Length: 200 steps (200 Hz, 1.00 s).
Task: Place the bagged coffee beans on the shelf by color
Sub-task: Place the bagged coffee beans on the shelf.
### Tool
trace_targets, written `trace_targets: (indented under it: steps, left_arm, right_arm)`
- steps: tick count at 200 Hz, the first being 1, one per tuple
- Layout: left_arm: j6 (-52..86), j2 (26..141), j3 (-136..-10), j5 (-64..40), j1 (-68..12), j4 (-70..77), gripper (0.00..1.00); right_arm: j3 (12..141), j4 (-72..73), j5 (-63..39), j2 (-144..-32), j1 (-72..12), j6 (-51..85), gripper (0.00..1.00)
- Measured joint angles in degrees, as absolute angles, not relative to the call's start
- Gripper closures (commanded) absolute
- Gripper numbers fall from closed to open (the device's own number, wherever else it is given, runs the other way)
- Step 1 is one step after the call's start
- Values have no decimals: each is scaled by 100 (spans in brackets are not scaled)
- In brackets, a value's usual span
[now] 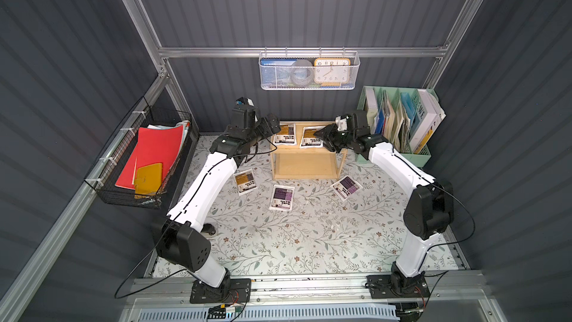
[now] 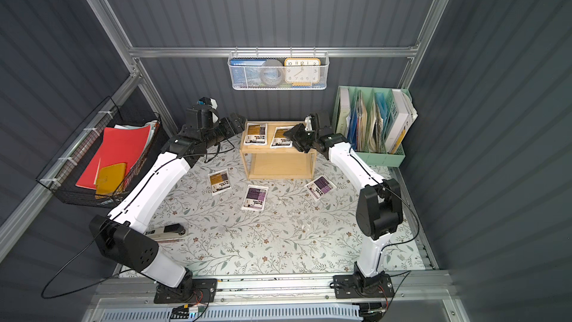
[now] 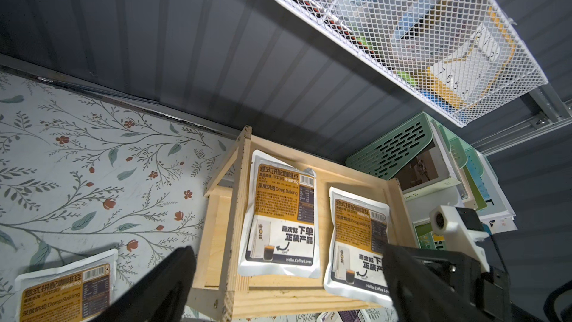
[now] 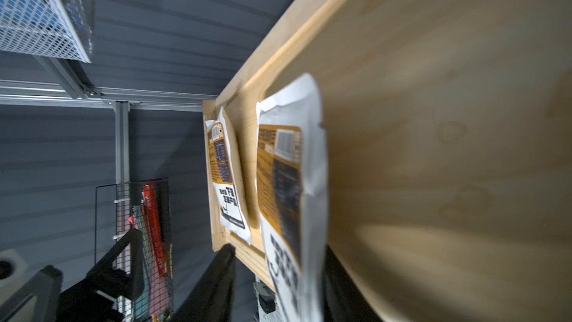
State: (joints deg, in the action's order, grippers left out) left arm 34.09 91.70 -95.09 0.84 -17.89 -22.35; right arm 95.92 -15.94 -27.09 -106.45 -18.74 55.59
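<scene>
Yellow-labelled pouch (image 1: 308, 137) lies on shelf (image 1: 305, 151), long axis front-to-back; right gripper (image 1: 321, 139) half-open astride it, seemingly unclamped.

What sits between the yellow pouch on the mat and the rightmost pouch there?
Another purple pouch, lying flat and apart from both the yellow pouch and the rightmost pouch. Both top views show it.

Top views sharp, evenly lit; wrist views dimmer, rt wrist's near shelf (image 4: 433, 150) blurry, edges warped.
</scene>
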Motion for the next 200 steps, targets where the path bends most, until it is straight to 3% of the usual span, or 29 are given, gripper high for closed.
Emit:
trace_targets:
  steps: [42,89,200]
  left_arm:
    - [3411,9168,-9356,62,-1767,-2200,0]
    - [3411,9166,-9231,56,-1767,-2196,0]
    - [3413,9144,-9087,32,-1767,-2158,0]
  right_arm:
    - [9793,-1876,-2541,-10654,-1874,5286,50]
    - [9813,-1981,-2436,-10763,-1874,5181,72]
    - [9966,-1752,-2421,-11115,-1874,5354,76]
